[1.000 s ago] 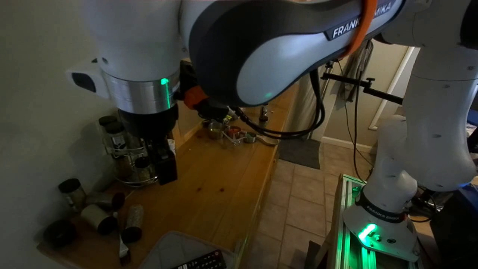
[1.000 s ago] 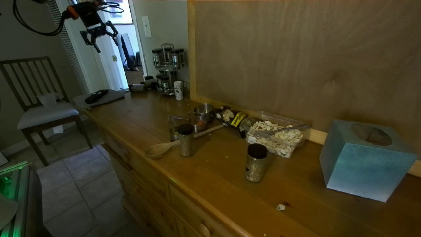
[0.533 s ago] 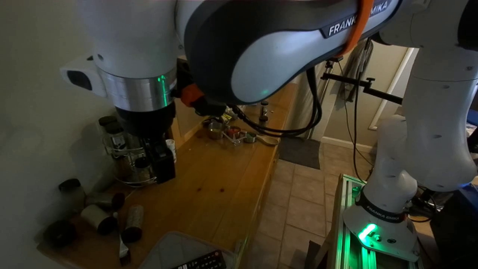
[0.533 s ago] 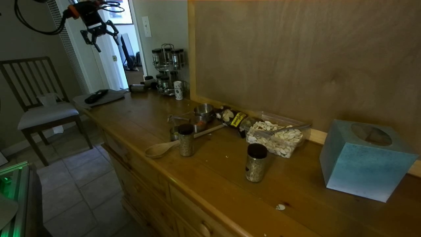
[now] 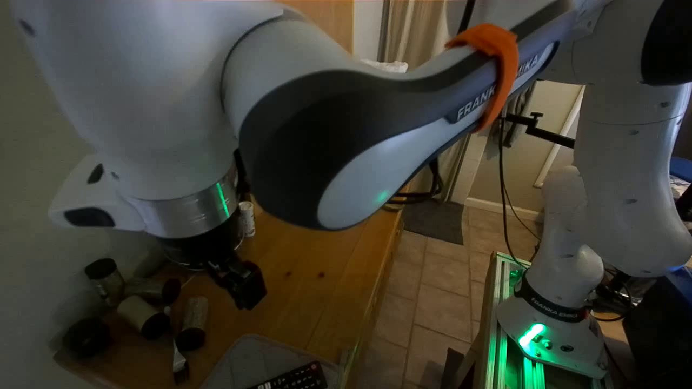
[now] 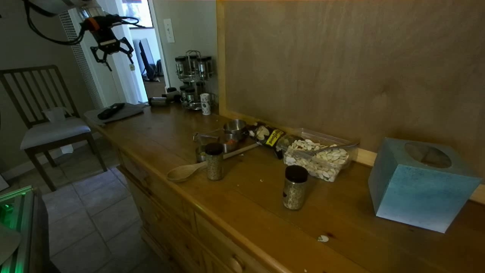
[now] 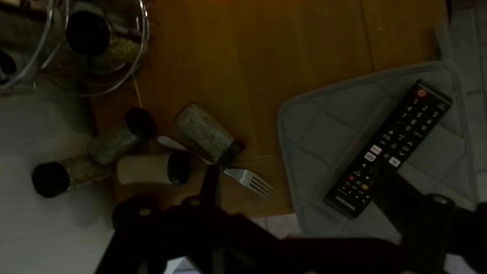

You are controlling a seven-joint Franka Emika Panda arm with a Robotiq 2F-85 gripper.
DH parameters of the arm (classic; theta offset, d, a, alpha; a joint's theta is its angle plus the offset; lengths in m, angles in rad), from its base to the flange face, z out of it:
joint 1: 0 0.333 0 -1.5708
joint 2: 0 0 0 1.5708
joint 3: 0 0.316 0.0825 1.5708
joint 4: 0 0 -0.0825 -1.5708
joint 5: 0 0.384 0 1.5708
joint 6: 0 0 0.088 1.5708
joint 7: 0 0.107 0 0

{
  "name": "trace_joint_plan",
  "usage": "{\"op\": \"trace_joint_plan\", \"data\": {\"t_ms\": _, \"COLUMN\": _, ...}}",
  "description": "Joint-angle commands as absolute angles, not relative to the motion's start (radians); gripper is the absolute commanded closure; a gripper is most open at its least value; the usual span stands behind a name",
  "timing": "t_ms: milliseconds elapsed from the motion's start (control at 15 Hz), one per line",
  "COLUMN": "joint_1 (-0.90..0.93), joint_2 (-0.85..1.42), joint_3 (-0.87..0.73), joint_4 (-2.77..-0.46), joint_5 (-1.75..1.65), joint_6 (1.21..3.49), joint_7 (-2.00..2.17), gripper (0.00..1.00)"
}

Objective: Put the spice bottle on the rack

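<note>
A: Where is room being left?

B: Along the wooden dresser top point(image 6: 242, 197): its end edge is being overhung by a gray mat point(image 7: 315, 125); bare wood is being left between the rack point(image 6: 192, 78) and metal cups point(image 6: 235, 133).

A: And the gripper point(image 6: 121, 65)?

B: It is being held above that end, its jaws standing wide apart.

A: What is being contained?

B: Pale pieces point(image 6: 316, 167) are being held in a clear tub point(image 6: 352, 151), lidded jars point(image 6: 181, 66) on the rack. Spice bottles point(image 7: 203, 129) are lying near it, two more bottles point(image 6: 293, 193) standing well apart; which is meant cannot be told.
</note>
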State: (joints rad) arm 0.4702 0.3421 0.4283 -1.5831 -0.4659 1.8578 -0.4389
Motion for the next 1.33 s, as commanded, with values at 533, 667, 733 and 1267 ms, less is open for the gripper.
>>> {"op": "trace_joint_plan", "data": {"t_ms": 533, "joint_1": 0.595, "joint_2": 0.632, "joint_3": 0.341, "joint_4": -1.345, "joint_5": -0.621, "joint_6": 1.811, "joint_7": -0.697, "gripper": 0.00}}
{"op": "trace_joint_plan", "data": {"t_ms": 667, "joint_1": 0.616, "joint_2": 0.662, "joint_3": 0.322, "joint_4": -1.312, "joint_5": -0.634, "joint_6": 1.798, "joint_7": -0.710, "gripper": 0.00}}
{"op": "trace_joint_plan", "data": {"t_ms": 733, "joint_1": 0.622, "joint_2": 0.676, "joint_3": 0.316, "joint_4": -1.301, "joint_5": -0.634, "joint_6": 1.798, "joint_7": -0.716, "gripper": 0.00}}
{"op": "trace_joint_plan", "data": {"t_ms": 1267, "joint_1": 0.672, "joint_2": 0.778, "joint_3": 0.245, "joint_4": -1.219, "joint_5": -0.656, "joint_6": 1.793, "joint_7": -0.713, "gripper": 0.00}}
